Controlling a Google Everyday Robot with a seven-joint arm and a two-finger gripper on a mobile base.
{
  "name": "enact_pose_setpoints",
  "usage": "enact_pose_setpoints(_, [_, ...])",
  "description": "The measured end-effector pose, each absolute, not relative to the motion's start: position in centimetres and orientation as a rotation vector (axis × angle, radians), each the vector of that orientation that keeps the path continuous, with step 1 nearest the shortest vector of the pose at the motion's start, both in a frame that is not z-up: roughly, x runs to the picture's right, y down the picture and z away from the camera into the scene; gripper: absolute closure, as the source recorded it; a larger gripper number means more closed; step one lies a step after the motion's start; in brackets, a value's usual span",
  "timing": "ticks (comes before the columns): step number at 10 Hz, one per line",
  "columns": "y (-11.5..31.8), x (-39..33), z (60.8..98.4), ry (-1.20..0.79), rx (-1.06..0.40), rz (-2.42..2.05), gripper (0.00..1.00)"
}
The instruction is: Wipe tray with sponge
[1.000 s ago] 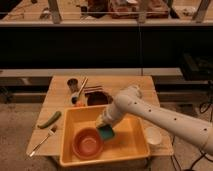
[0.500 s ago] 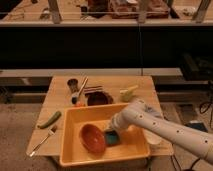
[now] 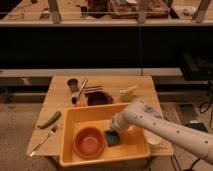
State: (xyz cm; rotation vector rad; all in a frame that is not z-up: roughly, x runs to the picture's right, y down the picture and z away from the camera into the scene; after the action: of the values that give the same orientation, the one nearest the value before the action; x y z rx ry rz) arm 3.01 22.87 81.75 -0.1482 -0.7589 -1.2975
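jaws closed on the sponge [image 3: 112, 137], as far as the view lets one judge: the small teal block sits right at the tip of the gripper [image 3: 113, 130], with its darker side toward the gripper, and the block is pressed down onto the floor of the tray [image 3: 90, 117]. the gripper is inside the tray, a little right of its middle, and the white speckled arm [image 3: 165, 127] reaches in from the near right, crossing over the tray's right wall. the tray is the big yellow-orange tub at the near edge of the wooden table [image 3: 59, 95], and it takes up most of the table's near half. in the tray, just left of the sponge, stands a round orange-red bowl [image 3: 89, 142], upright; whether the sponge touches its rim cannot be told. left of the tray, on the tabletop, a long green vegetable [image 3: 49, 119] lies at a slant, and nearer still a pale utensil [image 3: 42, 141] lies at much the same slant, close to the table's near left corner. beyond the tray's far wall sit a dark cup [image 3: 73, 83], a light stick-like utensil [image 3: 81, 88] leaning beside it, a dark shallow dish [image 3: 98, 97] and, to the right, a yellow-green item [image 3: 128, 92] whose kind is not clear. a small orange piece [image 3: 80, 104] rests just beside the tray's far left corner. right of the tray, partly behind the arm, is something white [image 3: 153, 138].
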Motion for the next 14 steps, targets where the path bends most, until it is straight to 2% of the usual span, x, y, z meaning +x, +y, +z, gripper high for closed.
enact_pose_setpoints(14, [22.9,5.7,83.1,-0.633,-0.250,-1.268,1.00])
